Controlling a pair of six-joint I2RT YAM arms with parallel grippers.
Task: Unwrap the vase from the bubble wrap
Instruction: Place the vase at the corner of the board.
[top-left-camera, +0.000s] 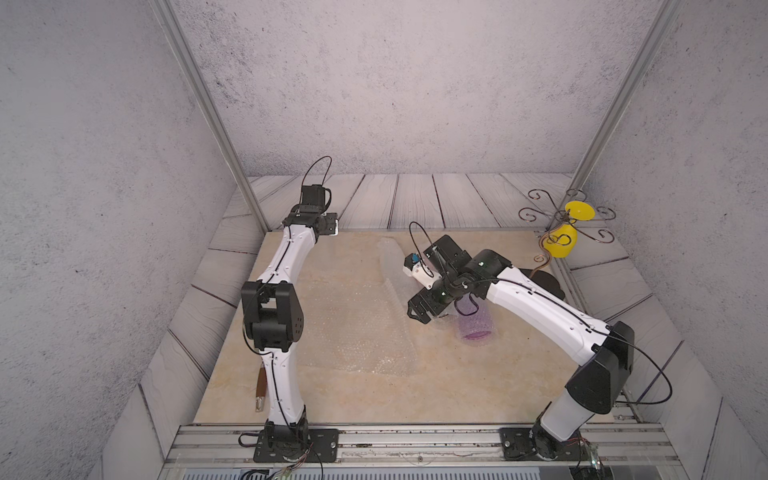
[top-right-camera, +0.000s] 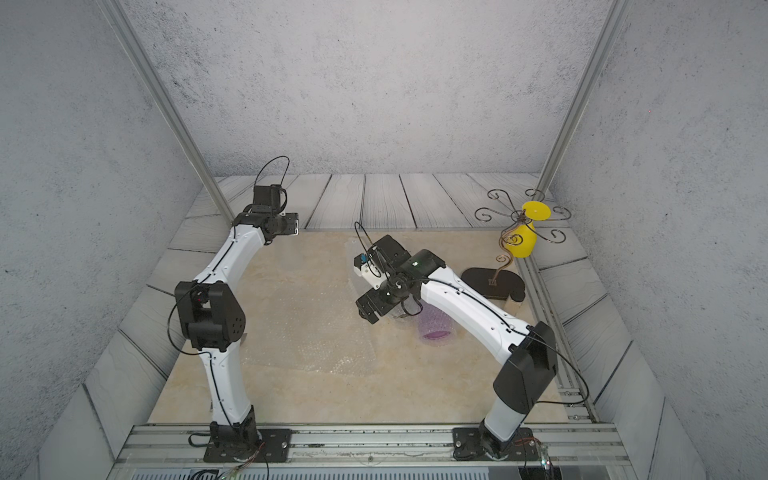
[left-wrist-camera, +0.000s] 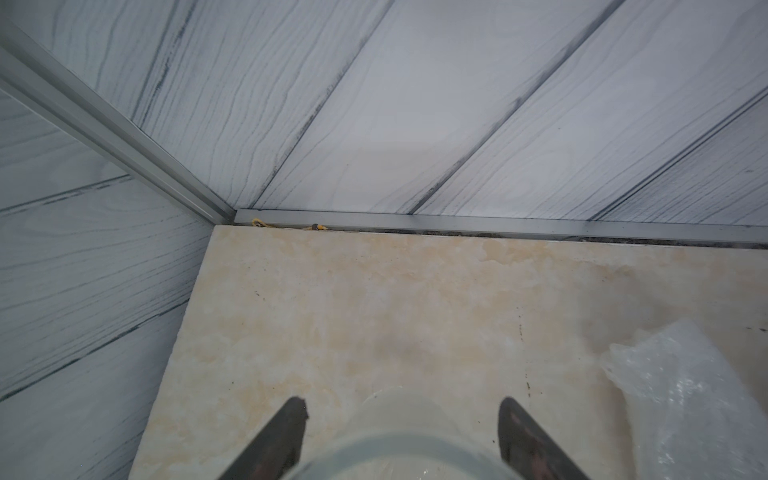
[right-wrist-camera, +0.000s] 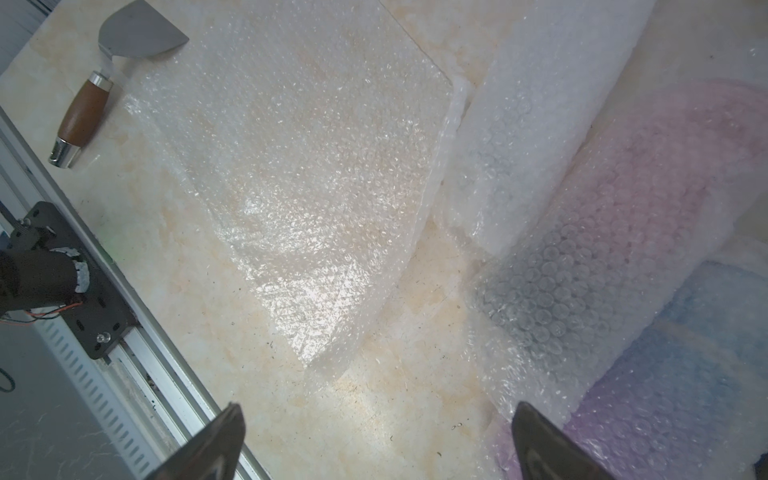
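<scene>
Nearest, at the bottom of both top views, a metal rail (top-left-camera: 415, 436) edging a beige marbled tabletop (top-left-camera: 457, 390), with a flat sheet of bubble wrap (top-left-camera: 353, 332) mid-frame and, right of it, more wrap rolled round a purple vase (top-left-camera: 476, 326). Just above that roll, right gripper (right-wrist-camera: 378, 409) spread wide and empty. Farther up and left, by grey plank walls (top-left-camera: 415, 199), left gripper (left-wrist-camera: 402, 403) part open around a faint clear round shape, grip impossible to tell.

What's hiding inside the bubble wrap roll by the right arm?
The bubble wrap roll looks purple inside. The wrap covers whatever it is, but its vase-like shape shows through.
</scene>
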